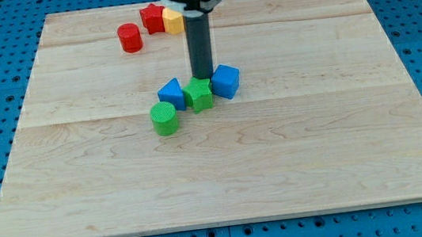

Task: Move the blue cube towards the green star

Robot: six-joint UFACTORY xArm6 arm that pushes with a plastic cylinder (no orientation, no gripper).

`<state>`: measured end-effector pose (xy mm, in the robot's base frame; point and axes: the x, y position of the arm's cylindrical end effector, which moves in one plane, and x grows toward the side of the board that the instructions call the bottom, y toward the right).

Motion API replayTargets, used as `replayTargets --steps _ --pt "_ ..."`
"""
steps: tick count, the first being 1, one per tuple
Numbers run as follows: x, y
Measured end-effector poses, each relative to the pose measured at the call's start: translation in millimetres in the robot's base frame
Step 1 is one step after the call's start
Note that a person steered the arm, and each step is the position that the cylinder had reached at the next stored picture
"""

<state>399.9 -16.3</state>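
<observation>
My tip (203, 78) stands just behind the green star (199, 95) near the middle of the wooden table (317, 138), with the blue cube (225, 81) just to its right in the view, touching the star's right side. The end effector is a bare rod with no jaws to spread or press. A blue triangular block (170, 90) touches the star's left side, a green cylinder (164, 118) lies just below it, and 3 blocks, a red cylinder (130, 38), a red star (153, 18) and a yellow block (174, 21), cluster near the view's top.

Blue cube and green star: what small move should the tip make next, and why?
Probably a short withdrawal toward the view's top. The blue cube already seems to touch the green star on its right, and my tip sits just behind the star, so pushing further risks scattering them.
</observation>
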Motion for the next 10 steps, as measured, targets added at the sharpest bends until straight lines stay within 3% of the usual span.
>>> replayTargets --steps 1,2,4,6,7,8,10 --pt "30.3 -10.4" --pt "11.2 4.9" --pt "35.0 70.1" --pt "8.4 146.0" --pt "-31.8 180.5" --pt "-50.7 137.3" --pt "-10.6 16.8"
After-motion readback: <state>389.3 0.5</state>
